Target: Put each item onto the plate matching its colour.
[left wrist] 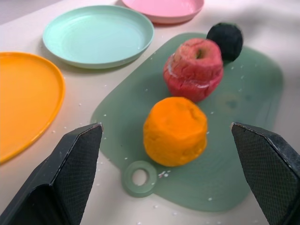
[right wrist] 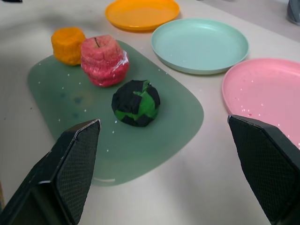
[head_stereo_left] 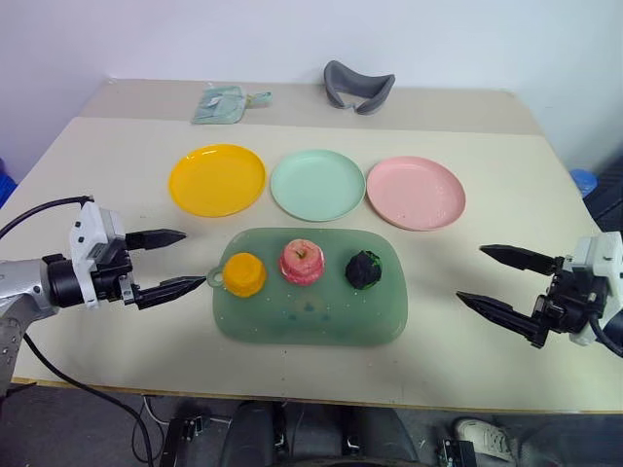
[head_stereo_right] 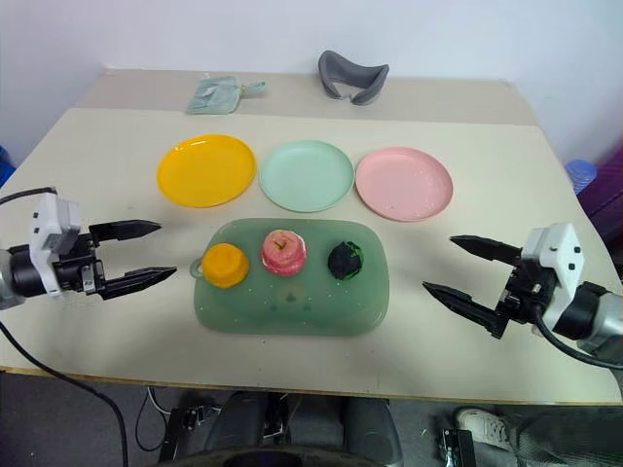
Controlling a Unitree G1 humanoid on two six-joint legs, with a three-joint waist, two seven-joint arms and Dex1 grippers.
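Note:
Three items sit in a row on a translucent green tray (head_stereo_left: 321, 321): a yellow-orange fruit (head_stereo_left: 243, 273), a pink-red apple (head_stereo_left: 302, 262) and a dark green-black ball (head_stereo_left: 364, 269). Behind the tray lie a yellow-orange plate (head_stereo_left: 217, 179), a mint green plate (head_stereo_left: 317, 184) and a pink plate (head_stereo_left: 416, 192), all bare. My left gripper (head_stereo_left: 175, 263) hovers open just left of the tray, pointing at the orange fruit (left wrist: 176, 131). My right gripper (head_stereo_left: 492, 277) hovers open to the right of the tray, aimed toward the dark ball (right wrist: 136, 102). Neither holds anything.
A grey curved object (head_stereo_left: 357, 86) and a pale green pouch (head_stereo_left: 224, 103) lie at the back of the table. A seam crosses the tabletop (head_stereo_left: 78, 156) behind the plates. The table's front edge runs close below the tray.

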